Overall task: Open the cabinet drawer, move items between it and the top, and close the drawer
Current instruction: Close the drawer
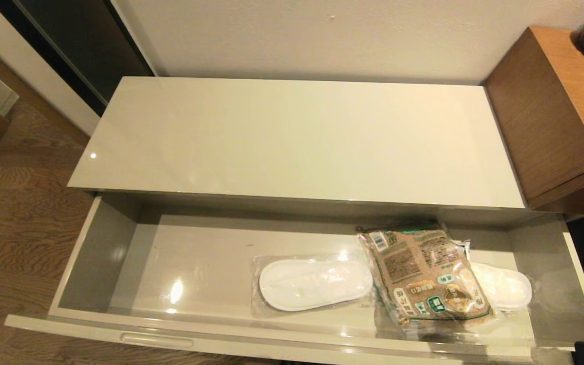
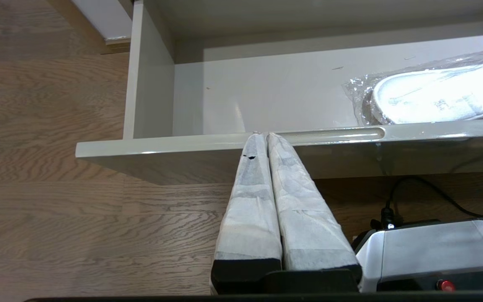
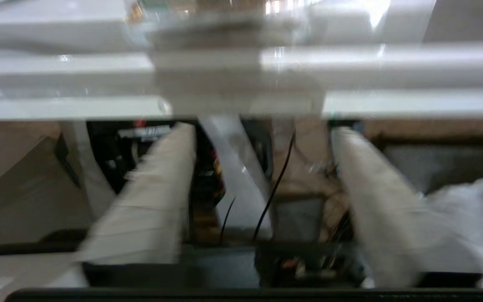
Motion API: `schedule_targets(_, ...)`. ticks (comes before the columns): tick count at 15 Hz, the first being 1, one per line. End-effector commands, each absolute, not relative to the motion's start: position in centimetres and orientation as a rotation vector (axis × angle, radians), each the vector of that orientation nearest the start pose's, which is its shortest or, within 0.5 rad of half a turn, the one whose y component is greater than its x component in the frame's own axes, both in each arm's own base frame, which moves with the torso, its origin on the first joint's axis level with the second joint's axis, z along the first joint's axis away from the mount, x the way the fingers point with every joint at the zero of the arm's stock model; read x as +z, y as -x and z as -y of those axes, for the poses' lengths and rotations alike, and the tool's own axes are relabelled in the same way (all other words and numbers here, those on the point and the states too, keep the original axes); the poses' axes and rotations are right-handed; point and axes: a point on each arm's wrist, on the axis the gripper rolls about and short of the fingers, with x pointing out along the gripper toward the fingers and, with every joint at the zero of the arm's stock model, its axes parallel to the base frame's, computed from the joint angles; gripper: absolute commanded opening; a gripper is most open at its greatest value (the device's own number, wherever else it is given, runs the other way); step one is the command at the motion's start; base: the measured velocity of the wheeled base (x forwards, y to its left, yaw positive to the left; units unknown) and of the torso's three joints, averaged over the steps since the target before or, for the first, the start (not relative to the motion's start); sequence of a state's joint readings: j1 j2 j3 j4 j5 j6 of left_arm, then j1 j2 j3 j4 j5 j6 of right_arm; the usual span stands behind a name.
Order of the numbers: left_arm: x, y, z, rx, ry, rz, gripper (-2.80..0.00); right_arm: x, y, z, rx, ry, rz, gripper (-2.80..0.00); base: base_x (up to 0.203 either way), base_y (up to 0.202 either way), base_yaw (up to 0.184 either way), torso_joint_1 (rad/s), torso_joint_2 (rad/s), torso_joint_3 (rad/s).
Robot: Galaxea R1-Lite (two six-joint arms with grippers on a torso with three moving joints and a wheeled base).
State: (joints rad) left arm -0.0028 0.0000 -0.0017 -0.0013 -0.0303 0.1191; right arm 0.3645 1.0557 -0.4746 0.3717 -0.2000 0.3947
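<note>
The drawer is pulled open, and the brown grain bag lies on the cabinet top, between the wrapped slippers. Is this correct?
Not quite. The head view shows the brown grain bag lying inside the open drawer, overlapping the wrapped slippers, not on the cabinet top. The drawer is indeed pulled open.

The head camera looks down from high up at the long glossy cream surface (image 1: 292, 137) and the wide open cream drawer (image 1: 94, 253) below it. The left wrist camera sits low and close by the drawer's front edge (image 2: 162, 147), looking in. Both see the clear-wrapped white slippers (image 1: 315, 284) (image 2: 438, 94); the right wrist camera is blurred, low beside the front.
</note>
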Motion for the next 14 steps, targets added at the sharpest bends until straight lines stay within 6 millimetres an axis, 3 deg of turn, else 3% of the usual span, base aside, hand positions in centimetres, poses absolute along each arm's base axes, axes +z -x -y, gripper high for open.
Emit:
schedule_targets(1, 7.6, 2.3, 0.1, -0.034, -0.120, 0.004, -2.80, 14.0, -9.4, -3.1, -0.036, -0.107, -0.944, -2.80, 0.000, 0.000, 0.000, 0.000, 0.00, 0.000)
schedule_targets(9, 7.6, 2.3, 0.1, -0.034, -0.120, 0.004, -2.80, 9.7, -13.1, -4.6, -0.145, -0.097, -1.209, -2.80, 0.000, 0.000, 0.000, 0.000, 0.00, 0.000)
schedule_targets(14, 7.7, 2.3, 0.1, -0.034, -0.120, 0.005, -2.80, 7.9, -14.6, -5.1, -0.235, -0.128, -1.305, -2.80, 0.000, 0.000, 0.000, 0.000, 0.00, 0.000)
